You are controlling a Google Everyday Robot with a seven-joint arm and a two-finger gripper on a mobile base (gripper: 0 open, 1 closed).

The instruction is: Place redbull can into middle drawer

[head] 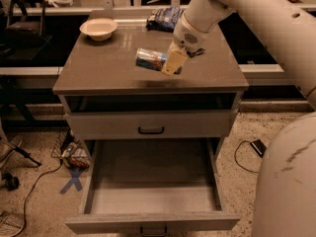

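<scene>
Your gripper [167, 67] over the cabinet top [98, 68], redbull can's [149, 59] end behind its finger [174, 61], middle drawer's [148, 222] handle half off-frame.

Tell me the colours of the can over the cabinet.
Blue and silver; the redbull can sits in the gripper above the cabinet top, camera view.

Speckled floor [276, 132] with blue tape cross [73, 181], cables [37, 184], dim light.
</scene>
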